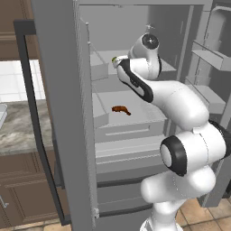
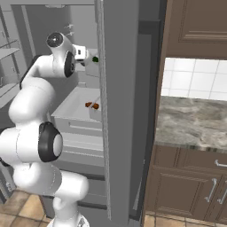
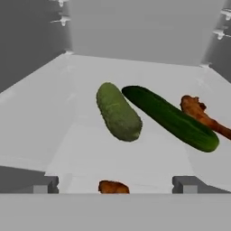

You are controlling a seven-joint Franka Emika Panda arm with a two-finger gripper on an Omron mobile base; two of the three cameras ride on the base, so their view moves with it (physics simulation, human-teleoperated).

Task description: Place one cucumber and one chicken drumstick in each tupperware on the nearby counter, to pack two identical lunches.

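On an upper fridge shelf (image 3: 67,135) lie a short, lighter green cucumber (image 3: 118,112) and a longer dark green cucumber (image 3: 170,118). A reddish-brown chicken drumstick (image 3: 200,115) sits just beyond the long one. A second drumstick (image 3: 113,187) (image 1: 121,109) (image 2: 92,105) rests on the shelf below. My gripper (image 3: 116,185) (image 1: 116,61) (image 2: 87,56) is open, hovering in front of the cucumbers and touching nothing. A green bit of cucumber (image 2: 95,59) shows past the hand. The marbled counter (image 1: 20,128) (image 2: 190,119) flanks the fridge. A pale tray corner (image 1: 2,113), perhaps a tupperware, lies at its far left.
The open grey fridge door (image 1: 61,113) (image 2: 119,111) stands between the arm and the counter. Door racks (image 1: 210,58) line the other side. Fridge drawers (image 1: 126,135) sit below the shelves. Dark brown cabinets (image 2: 190,190) run under the counter.
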